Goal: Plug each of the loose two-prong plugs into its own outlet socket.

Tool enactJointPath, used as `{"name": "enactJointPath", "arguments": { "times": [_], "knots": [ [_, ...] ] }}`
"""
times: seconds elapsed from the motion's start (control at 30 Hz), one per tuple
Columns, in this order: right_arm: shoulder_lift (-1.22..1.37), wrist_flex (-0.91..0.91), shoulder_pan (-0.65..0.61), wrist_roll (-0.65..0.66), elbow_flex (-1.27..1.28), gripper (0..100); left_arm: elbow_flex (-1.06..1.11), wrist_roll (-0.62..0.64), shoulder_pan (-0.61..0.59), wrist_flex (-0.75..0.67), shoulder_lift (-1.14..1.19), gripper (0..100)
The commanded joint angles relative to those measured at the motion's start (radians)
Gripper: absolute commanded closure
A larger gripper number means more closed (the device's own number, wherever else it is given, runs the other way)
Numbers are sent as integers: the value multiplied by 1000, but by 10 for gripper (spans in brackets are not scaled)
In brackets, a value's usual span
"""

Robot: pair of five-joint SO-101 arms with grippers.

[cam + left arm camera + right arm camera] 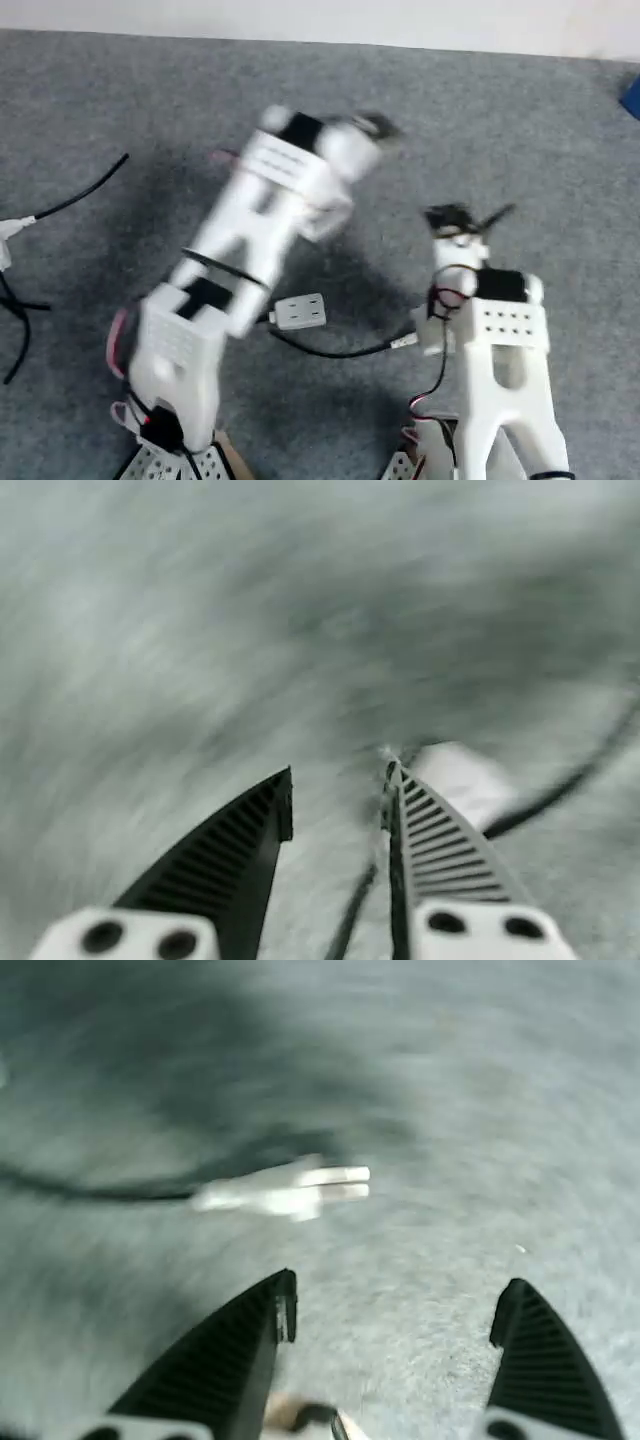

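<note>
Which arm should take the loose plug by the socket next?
Right, likely. The right gripper is open and empty with the two-prong plug lying just ahead of it. The left gripper is out beyond the outlet socket, farther from that plug.

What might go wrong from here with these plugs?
The plug lies flat ahead of the open right gripper; a skewed grasp may misalign its prongs. The socket block sits loose beside an arm, so pushing may slide it. The cable between the arms could snag.
</note>
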Motion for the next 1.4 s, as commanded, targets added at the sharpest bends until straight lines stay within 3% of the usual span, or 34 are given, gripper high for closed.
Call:
{"name": "enactJointPath", "arguments": {
  "times": [0.0, 0.2, 0.43, 0.63, 0.8, 1.1, 1.37],
  "knots": [
    [5, 145, -203, 114, -180, 692, -15, -28, -317, -2, -71, 843],
    [153, 137, -367, 443, -236, 692, -30, -218, -561, 0, -62, 843],
    [309, 134, -366, 752, -225, 692, -19, -396, -754, -6, -59, 843],
    [329, 90, -343, 951, -151, 692, 79, -503, -820, -54, -59, 843],
    [328, -90, -315, 993, 12, 692, 188, -503, -817, -169, -61, 843],
    [328, -274, -297, 1000, 101, 692, 292, -500, -785, -172, -61, 843],
    [328, -352, -180, 1143, 102, 692, 294, -500, -809, -170, -62, 843]
  ]
}}
